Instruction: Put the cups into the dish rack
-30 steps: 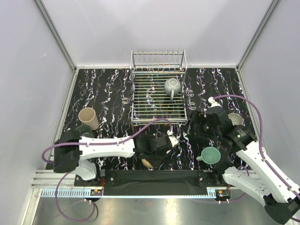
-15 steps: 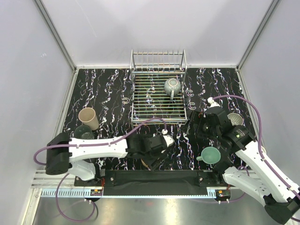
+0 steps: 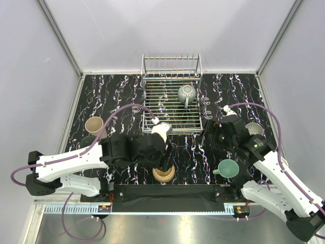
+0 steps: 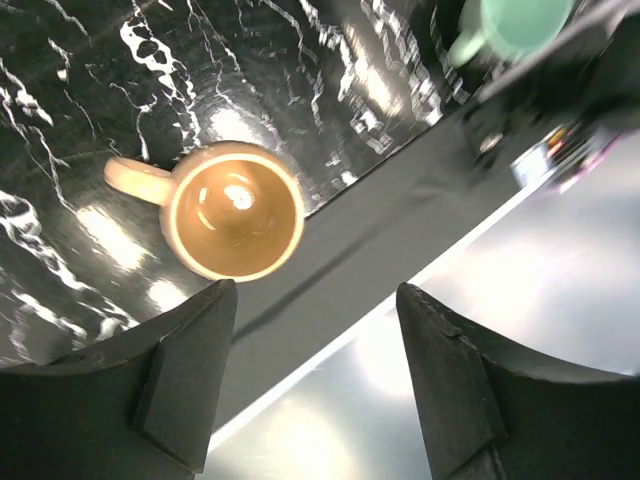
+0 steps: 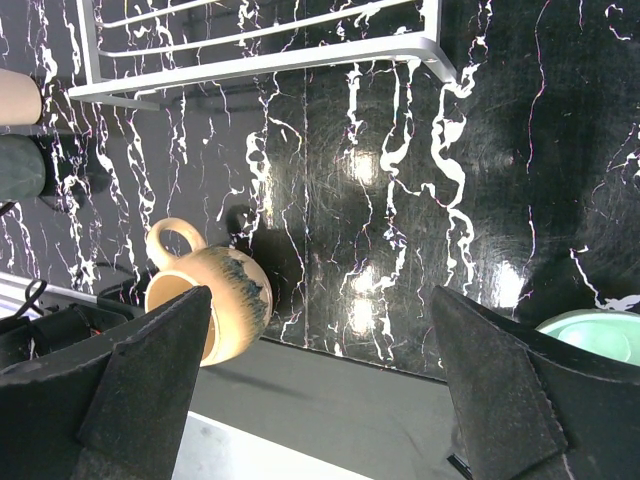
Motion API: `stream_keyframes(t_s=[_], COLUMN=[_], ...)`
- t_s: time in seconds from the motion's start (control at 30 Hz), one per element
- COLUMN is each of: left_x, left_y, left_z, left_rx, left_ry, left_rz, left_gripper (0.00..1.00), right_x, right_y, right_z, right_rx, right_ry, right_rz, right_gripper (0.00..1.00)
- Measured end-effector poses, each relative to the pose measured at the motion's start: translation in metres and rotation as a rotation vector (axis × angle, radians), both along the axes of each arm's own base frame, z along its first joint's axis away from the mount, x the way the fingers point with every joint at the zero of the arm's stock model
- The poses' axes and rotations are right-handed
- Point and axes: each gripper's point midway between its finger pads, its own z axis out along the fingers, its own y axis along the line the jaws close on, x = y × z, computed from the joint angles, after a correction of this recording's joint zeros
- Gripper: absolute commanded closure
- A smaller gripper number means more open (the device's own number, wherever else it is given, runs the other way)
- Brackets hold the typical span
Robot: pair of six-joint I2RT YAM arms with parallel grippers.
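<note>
Right below the left end effector [image 4: 315, 290], jaws spread and holding nothing, sits a glossy tan mug [image 4: 235, 210], round with a loop handle, on the black marbled table [image 4: 60, 100]. Right end effector [image 5: 320, 295] gapes empty too, silver wire dish rack [image 5: 300, 61] just ahead.

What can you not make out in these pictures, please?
- Top view: dark grey cup partly under the left arm; whitish cup partly under the right arm.
- Left wrist view: teal cup blurred, cut by the top edge.
- Right wrist view: tan mug partly behind the right end effector; only the front of the dish rack shows.
</note>
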Motion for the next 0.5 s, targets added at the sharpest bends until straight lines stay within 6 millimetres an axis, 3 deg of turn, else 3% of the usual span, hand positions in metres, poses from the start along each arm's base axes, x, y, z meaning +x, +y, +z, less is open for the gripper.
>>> stream_keyframes(t_s=[0.1, 0.2, 0.5], left_x=[0.003, 0.005, 0.012], left_y=[-0.001, 0.003, 0.042], left_z=[0.011, 0.007, -0.028], left_rx=[-0.047, -0.065, -0.011], left_ry=[0.043, 0.090, 0.173], left_rz=[0.116, 0.240, 0.570], left_gripper=[0.35, 0.37, 0.40], right_x=[0.000, 0.000, 0.000], right_y=[0.000, 0.000, -0.001], right_z=[0.001, 0.001, 0.000], right_rx=[0.001, 0.003, -0.006], right_ry=[-0.002, -0.005, -0.004], right_rz=[0.000, 0.000, 0.005], right_gripper=[0.02, 0.02, 0.02])
